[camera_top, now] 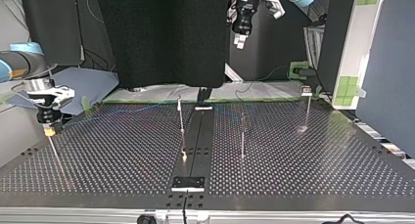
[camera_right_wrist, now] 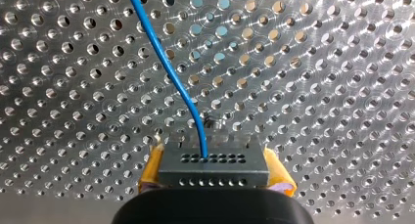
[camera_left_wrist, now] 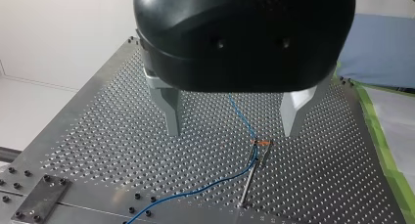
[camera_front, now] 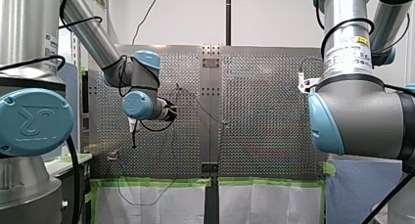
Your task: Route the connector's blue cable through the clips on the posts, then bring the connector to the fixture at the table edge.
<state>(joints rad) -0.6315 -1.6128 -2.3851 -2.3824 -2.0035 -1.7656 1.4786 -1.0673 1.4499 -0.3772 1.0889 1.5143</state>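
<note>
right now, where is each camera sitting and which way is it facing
Front view: behind and above the arms, looking over the perforated table; my left arm and my right arm show.
Top view: across the table, facing the arms; my right fingers at its left, my left fingers up high.
Left wrist view: looks down past my left fingers, open, at a post.
Right wrist view: looks along my right fingers, shut on the connector.
Shared: both wrist views show the blue cable.

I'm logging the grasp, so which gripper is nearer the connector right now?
Right. My right gripper holds the connector in its jaws; my left gripper hangs open above a post, well away from it.
</note>
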